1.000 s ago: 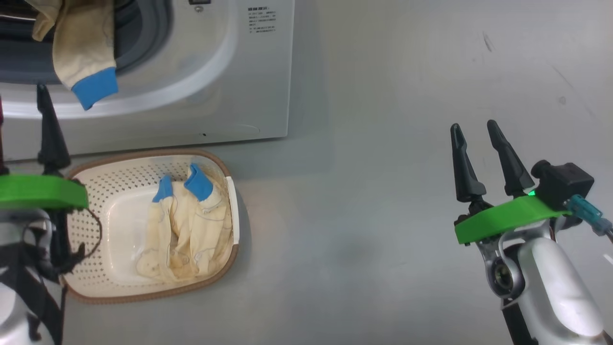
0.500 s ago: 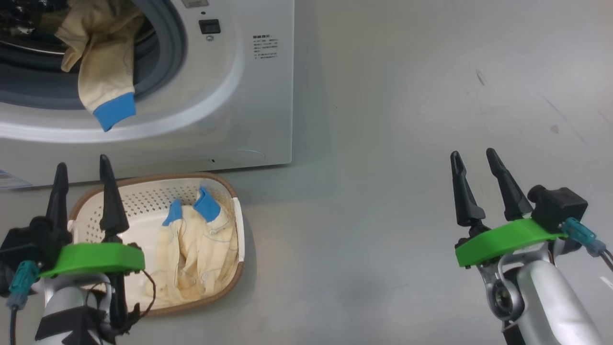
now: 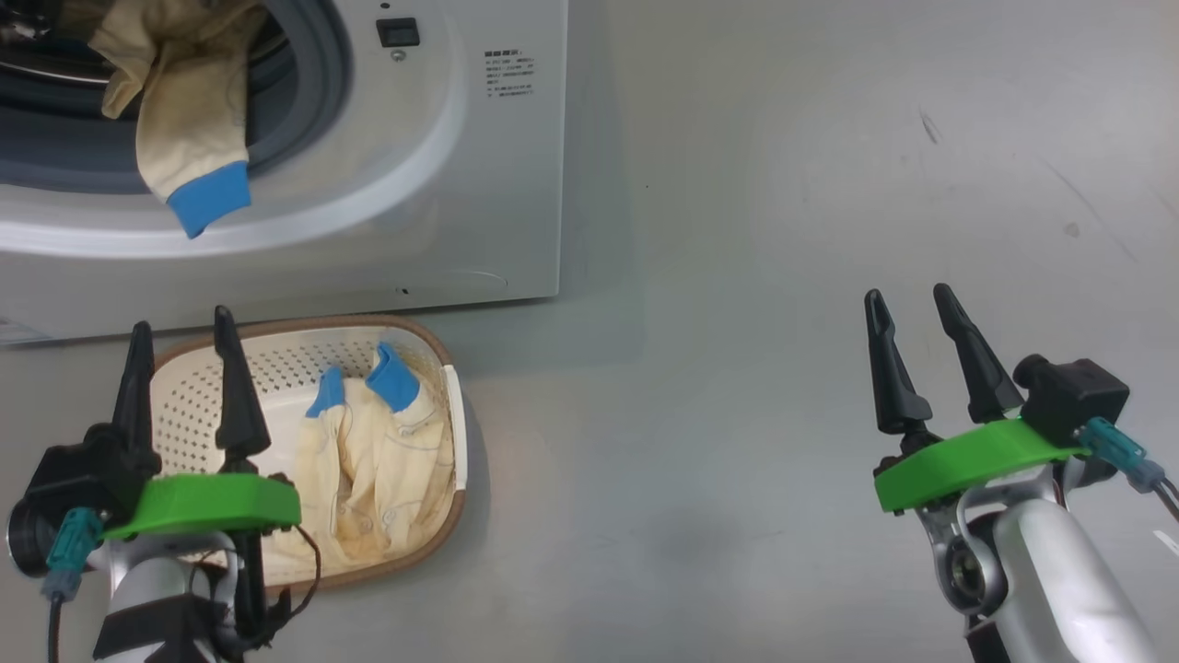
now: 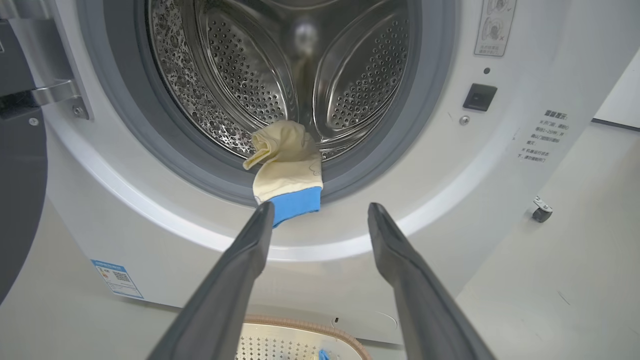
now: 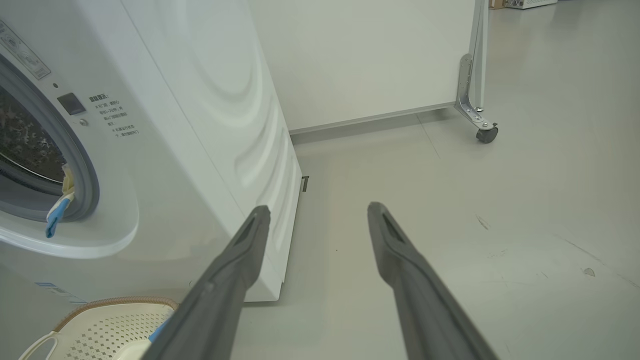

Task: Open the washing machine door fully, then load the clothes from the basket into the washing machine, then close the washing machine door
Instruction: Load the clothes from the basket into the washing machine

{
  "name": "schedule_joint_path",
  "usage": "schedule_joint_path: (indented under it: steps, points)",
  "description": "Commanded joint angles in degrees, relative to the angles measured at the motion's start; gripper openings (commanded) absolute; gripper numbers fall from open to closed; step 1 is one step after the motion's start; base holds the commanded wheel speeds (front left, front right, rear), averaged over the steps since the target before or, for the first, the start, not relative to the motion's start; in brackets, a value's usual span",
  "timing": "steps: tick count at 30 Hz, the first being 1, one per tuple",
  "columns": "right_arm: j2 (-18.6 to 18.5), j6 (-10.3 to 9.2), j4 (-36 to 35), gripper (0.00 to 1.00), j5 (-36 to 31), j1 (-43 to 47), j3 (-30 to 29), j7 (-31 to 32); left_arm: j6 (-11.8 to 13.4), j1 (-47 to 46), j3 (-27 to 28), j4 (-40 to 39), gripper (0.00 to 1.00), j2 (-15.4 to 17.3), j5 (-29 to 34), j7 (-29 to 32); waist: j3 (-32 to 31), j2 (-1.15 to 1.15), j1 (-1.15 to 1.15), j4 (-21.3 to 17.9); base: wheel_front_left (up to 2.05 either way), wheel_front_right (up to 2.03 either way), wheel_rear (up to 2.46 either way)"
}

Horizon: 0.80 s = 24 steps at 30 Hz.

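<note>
Front of the washing machine (image 3: 497, 184), port open; its door (image 4: 20, 200) is cut off at the frame edge. A hanging garment (image 4: 287, 170) drapes over the grey seal (image 4: 400, 145), its upper part hidden inside. The remaining clothes (image 3: 378, 460) lie in the basket (image 3: 304, 324). The left gripper (image 3: 181, 318), wide and empty, sits further over the basket than a second ago. The right gripper (image 3: 907, 291) is equally wide and empty. The printed text (image 3: 509, 74) and blue sticker (image 4: 117, 277) are illegible.

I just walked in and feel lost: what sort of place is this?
Probably a robot test lab staged as a laundry corner, not a home: a washing machine and laundry basket stand on a bare grey floor, near a white wheeled partition.
</note>
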Motion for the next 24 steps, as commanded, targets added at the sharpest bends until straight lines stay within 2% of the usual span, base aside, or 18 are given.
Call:
schedule_joint_path:
  steps: [1, 6, 13, 24]
  points:
    - [-0.1, 0.20, -2.0, 1.00, 0.2, -1.0, 1.2, -0.4, -0.3, 0.0, 1.6, -1.9, 1.00, 0.6, 0.7, -0.3, 0.4, 0.00, 0.00, -0.1, 0.00, 0.00, 0.00]
    - [-0.1, 0.20, -2.3, 1.00, 0.6, -1.6, 1.3, -0.4, -0.3, -1.2, 1.5, -0.9, 1.00, 0.5, 1.4, -0.3, 2.1, 0.00, 0.00, -0.4, 0.00, 0.00, 0.00]
    - [-0.1, 0.20, -2.6, 1.00, 2.0, -3.0, 2.0, -0.4, -0.3, -5.9, 1.7, 2.4, 1.00, 2.0, 3.6, -0.3, 6.1, 0.00, 0.00, -1.7, 0.00, 0.00, 0.00]
    - [-0.1, 0.20, -2.7, 1.00, 3.4, -5.4, 2.7, -0.4, 0.2, -20.9, 2.0, 17.7, 1.00, 6.9, 5.1, -0.3, 11.2, 0.00, 0.00, -3.7, 0.00, 0.00, 0.00]
